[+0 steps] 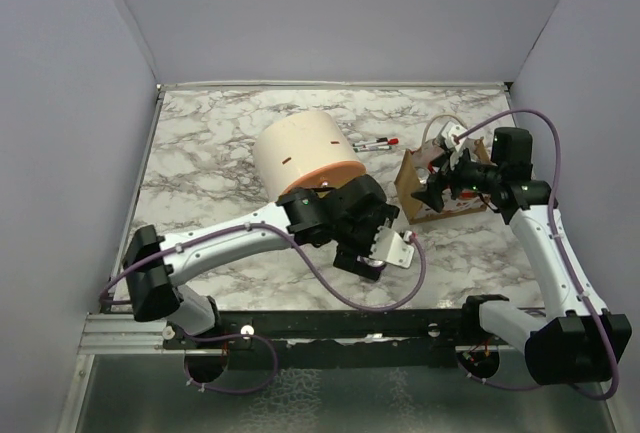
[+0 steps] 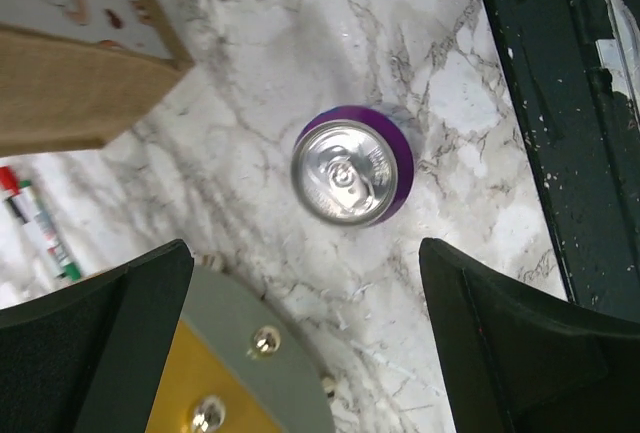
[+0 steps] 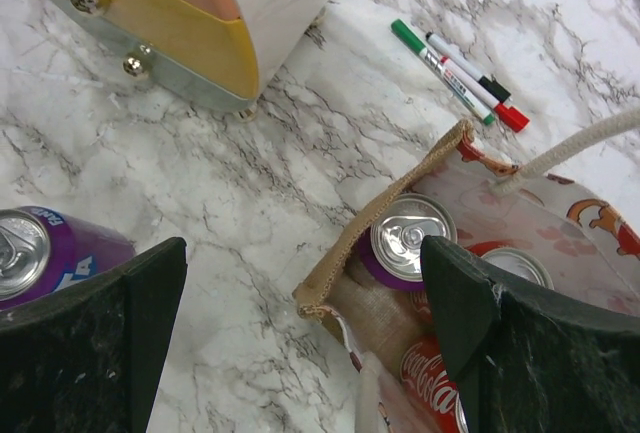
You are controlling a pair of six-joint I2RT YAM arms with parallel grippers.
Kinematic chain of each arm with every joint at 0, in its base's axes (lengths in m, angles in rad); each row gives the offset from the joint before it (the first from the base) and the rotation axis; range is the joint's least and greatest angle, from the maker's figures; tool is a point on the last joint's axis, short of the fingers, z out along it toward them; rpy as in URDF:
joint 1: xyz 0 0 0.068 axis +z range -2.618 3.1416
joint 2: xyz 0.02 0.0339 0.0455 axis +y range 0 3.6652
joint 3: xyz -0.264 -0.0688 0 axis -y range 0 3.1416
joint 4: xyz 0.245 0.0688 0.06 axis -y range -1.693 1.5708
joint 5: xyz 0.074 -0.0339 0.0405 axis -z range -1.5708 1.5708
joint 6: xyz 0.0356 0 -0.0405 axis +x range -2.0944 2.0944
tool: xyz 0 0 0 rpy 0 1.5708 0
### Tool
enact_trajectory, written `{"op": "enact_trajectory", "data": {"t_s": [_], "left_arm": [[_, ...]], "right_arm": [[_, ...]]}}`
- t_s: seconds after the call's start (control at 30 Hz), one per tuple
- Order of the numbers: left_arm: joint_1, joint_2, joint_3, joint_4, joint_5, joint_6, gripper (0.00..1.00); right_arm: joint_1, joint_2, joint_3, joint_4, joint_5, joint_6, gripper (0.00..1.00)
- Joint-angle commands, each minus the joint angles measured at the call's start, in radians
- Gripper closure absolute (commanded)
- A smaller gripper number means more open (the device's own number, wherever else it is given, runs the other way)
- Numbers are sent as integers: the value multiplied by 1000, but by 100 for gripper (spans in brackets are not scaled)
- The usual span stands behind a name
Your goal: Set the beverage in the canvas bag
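Note:
A purple beverage can [image 2: 352, 168] stands upright on the marble table, ahead of and between the tips of my open, empty left gripper [image 2: 305, 263]. It also shows at the left edge of the right wrist view [image 3: 40, 253]. In the top view my left gripper [image 1: 372, 243] hides it. The tan canvas bag [image 1: 412, 191] stands at the right, open at the top, its corner visible in the left wrist view [image 2: 70, 93]. Inside the bag [image 3: 380, 298] are a purple can [image 3: 408, 238] and two red cans. My right gripper [image 3: 305, 253] is open and empty, just above the bag's near edge [image 1: 440, 181].
A large cream-and-orange cylinder [image 1: 305, 153] stands behind my left gripper; its grey and yellow base [image 2: 230, 353] fills the gap near my left finger. Markers [image 1: 378, 143] lie between cylinder and bag [image 3: 460, 73]. A black rail [image 2: 560, 103] runs along the table's near edge.

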Motion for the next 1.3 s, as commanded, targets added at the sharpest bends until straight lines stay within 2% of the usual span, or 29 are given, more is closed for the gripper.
{"op": "enact_trajectory", "data": {"t_s": [0.0, 0.1, 0.3, 0.57, 0.9, 1.03, 1.27], "left_arm": [[32, -138, -43, 12, -51, 9, 1], [138, -213, -51, 36, -17, -17, 1], [378, -361, -61, 128, 32, -116, 1], [597, -432, -28, 189, 5, -266, 1], [757, -437, -20, 307, -301, -445, 1], [832, -453, -66, 328, -274, -485, 1], [887, -467, -98, 324, -173, -495, 1]], "right_arm": [[2, 14, 95, -106, -79, -60, 0], [36, 27, 135, -159, -52, -62, 0], [244, 10, 175, -268, 80, -116, 0], [372, 9, 131, -395, 33, -294, 0], [466, -10, -14, -396, 90, -386, 0], [484, -6, -77, -339, 104, -390, 0], [526, 43, -149, -211, 106, -361, 1]]}}
